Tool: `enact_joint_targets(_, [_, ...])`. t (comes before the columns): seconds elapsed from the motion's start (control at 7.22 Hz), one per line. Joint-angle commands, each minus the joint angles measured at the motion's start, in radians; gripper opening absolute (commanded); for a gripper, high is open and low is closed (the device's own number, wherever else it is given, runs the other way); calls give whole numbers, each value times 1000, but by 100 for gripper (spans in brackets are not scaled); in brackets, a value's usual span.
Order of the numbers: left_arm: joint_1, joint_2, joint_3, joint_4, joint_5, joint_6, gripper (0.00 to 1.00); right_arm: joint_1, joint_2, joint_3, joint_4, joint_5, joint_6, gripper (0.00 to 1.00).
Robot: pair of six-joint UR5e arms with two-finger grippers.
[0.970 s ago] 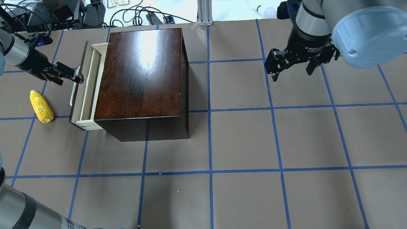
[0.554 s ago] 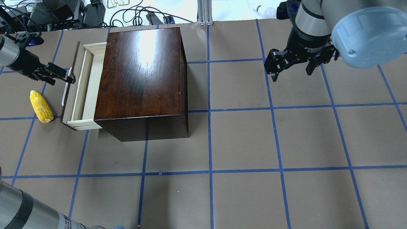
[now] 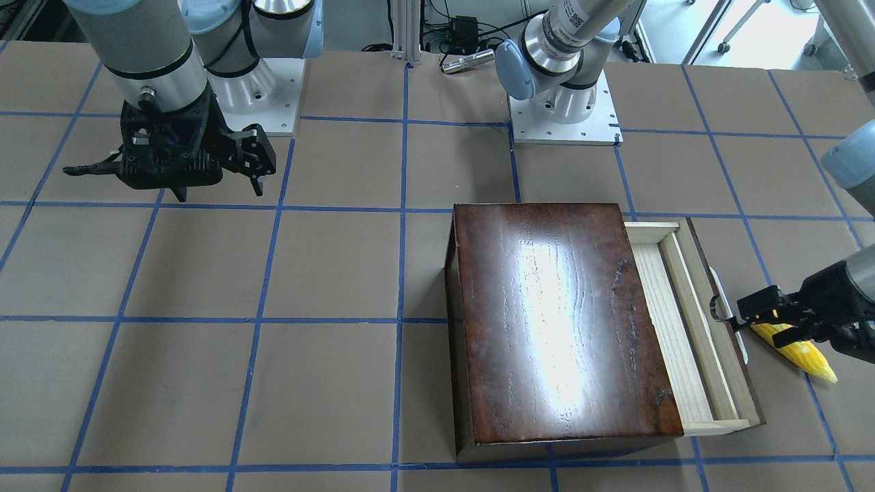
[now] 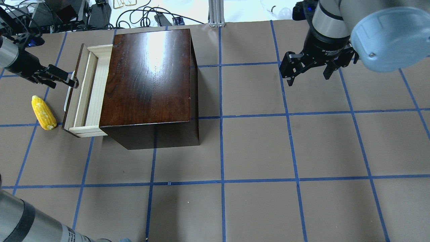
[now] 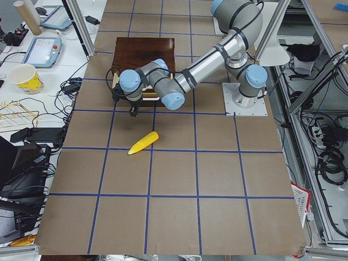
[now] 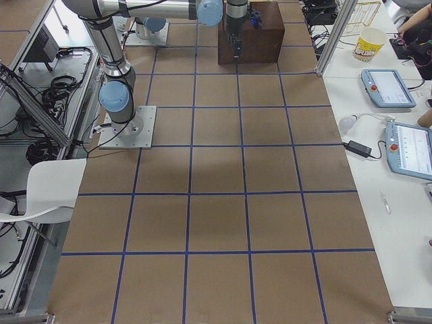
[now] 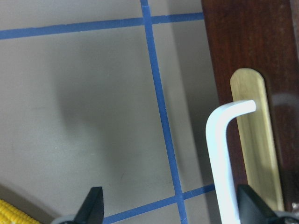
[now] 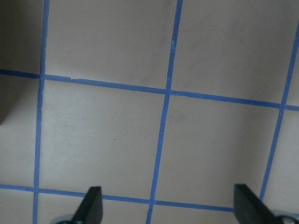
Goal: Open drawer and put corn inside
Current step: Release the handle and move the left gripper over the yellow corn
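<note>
Drawer (image 4: 89,90) sits part open; my left end effector (image 4: 71,80), spread wide and empty beside its handle (image 4: 67,96), should fetch corn (image 4: 43,112) next.

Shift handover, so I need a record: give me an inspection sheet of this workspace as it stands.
Surface: table, brown paper, blue tape grid.
Job's things: drawer partly open, nothing seen inside; corn on table beside its front.
Clutter: nothing seen.
End effectors: left end effector open, at white handle; right end effector open, holding nothing.
Cables: cables beyond far table edge.
Surroundings: paper cup, tablets on side benches.
</note>
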Motion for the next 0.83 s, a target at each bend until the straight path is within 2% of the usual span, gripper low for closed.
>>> enact_joint_targets(0.0, [0,-1,9,-1,11,0,100,1,0,0,0,0,0,100])
enact_joint_targets(0.42, [3,43,9,-8,33,-11,100,1,0,0,0,0,0,100])
enact_joint_targets(0.69, [66,73,10,-8,31,-12,100,-2,0,0,0,0,0,100])
